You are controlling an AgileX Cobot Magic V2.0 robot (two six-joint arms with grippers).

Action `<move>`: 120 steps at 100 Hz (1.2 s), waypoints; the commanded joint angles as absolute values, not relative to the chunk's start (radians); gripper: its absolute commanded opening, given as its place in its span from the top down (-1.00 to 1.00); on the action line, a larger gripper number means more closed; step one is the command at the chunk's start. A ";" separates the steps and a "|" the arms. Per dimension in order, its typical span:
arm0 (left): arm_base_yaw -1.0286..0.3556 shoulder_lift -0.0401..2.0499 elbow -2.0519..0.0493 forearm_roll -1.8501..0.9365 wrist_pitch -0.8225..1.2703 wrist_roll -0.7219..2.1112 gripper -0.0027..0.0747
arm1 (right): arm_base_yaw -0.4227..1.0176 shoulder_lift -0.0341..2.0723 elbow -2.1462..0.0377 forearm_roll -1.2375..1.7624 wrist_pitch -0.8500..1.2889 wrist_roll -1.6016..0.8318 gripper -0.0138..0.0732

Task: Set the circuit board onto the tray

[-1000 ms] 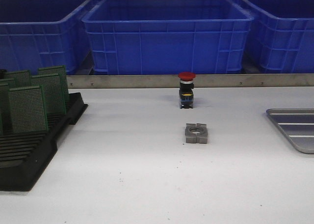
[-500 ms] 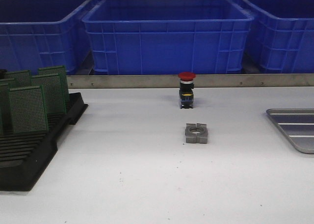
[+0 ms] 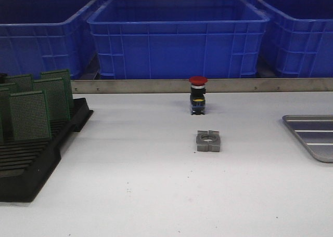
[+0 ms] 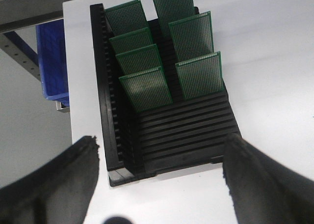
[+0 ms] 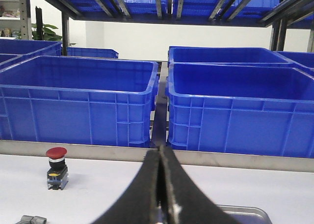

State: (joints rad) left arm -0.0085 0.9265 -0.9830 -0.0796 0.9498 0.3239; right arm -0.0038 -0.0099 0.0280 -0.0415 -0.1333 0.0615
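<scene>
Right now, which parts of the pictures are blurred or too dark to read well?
Left wrist view: the left gripper fingers are dark, soft blurs, while the circuit boards are sharp. Right wrist view: the closed right gripper is out of focus; the blue bins are clear. Front view: evenly lit.

A white table fills the foreground, bounded at its far edge by a metal rail. Behind the rail stands a row of blue plastic bins, open at the top. In the right wrist view the bins sit straight ahead of the hand, under dark metal shelving that carries more blue bins. Beyond them is a pale wall, evenly lit, and at the far side a green plant beside a dark upright post.
</scene>
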 commanded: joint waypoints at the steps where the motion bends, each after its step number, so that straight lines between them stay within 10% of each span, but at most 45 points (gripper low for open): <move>1: -0.007 0.992 -1.068 -0.133 0.916 0.422 -0.37 | -0.004 -0.027 0.034 -0.043 -0.214 0.055 0.84; 67: -0.009 1.597 -1.484 -0.396 1.271 1.389 -0.37 | -0.004 -0.027 0.034 -0.043 -0.214 0.055 0.84; 120: -0.009 1.763 -1.484 -0.417 1.232 1.577 -0.37 | -0.004 -0.027 0.034 -0.043 -0.214 0.055 0.84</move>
